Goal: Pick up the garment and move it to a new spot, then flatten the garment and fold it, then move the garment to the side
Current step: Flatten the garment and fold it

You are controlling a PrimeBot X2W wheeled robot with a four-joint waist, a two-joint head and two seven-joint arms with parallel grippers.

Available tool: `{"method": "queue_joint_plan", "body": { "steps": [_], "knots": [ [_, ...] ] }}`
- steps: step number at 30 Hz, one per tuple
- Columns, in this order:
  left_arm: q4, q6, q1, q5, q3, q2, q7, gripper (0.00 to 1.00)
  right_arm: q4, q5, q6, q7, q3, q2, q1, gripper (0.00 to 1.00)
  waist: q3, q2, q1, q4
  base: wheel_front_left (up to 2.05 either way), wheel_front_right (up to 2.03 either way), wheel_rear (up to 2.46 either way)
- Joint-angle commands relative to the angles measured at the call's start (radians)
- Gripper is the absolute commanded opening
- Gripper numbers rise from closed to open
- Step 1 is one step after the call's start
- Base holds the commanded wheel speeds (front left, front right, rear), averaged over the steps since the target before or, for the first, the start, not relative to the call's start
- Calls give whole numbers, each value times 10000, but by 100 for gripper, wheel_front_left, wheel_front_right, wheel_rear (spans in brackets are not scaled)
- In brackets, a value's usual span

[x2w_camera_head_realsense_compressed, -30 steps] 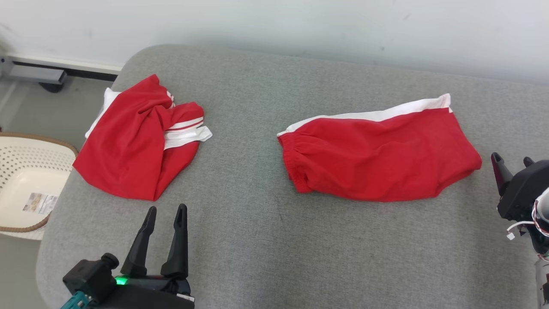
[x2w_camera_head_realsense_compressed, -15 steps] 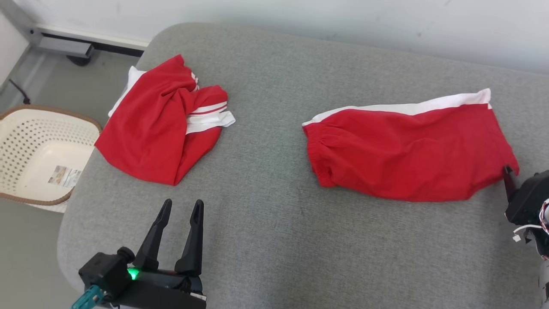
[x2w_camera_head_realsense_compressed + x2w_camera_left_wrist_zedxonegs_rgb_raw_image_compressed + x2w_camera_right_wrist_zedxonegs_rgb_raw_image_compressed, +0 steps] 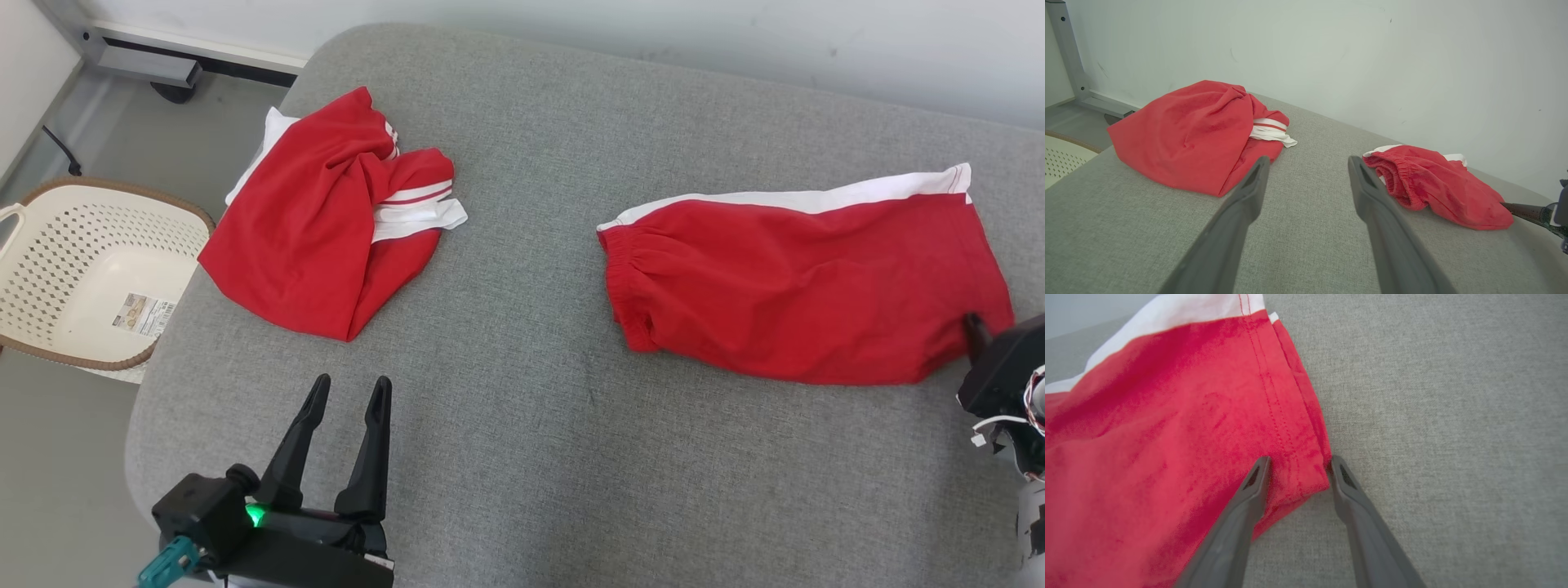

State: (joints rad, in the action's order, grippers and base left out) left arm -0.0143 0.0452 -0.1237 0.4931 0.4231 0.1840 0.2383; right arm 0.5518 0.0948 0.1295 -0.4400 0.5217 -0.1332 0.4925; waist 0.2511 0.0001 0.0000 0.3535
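Around the hem of the shorts (image 3: 1167, 437), right claw (image 3: 1298, 461) apart; elsewhere, left claw (image 3: 351, 382) apart.

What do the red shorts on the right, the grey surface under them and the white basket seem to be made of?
Red shorts: probably soft matte cloth; a stitched hem and a gathered waistband show. Grey surface: looks like woven upholstery fabric, matte, with fine visible weave. Basket: likely moulded plastic, cream, with rows of diamond holes; its brown rim may be woven trim.
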Motion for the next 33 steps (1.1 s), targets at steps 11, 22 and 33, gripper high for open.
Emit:
{"method": "queue_joint_plan", "body": {
  "steps": [11, 22, 33],
  "knots": [
    [-37, 146, -27, -132, 141, 75, -114, 100, -216, 374, 26, -85, 2, -47, -286, 0, -138, -1, 0, 12, 0, 0, 0],
    [-154, 98, 221, 129, 128, 51, -8, 100, -2590, 1720, 26, -667, -848, -21, -2214, 0, -533, -1, 0, -466, 0, 0, 0],
    [-182, 132, 82, 145, 167, 130, -37, 100, -3531, 1741, 26, -805, -1107, 448, -3022, 25, -617, -1, 0, -1045, 0, 0, 0]
  ]
}}
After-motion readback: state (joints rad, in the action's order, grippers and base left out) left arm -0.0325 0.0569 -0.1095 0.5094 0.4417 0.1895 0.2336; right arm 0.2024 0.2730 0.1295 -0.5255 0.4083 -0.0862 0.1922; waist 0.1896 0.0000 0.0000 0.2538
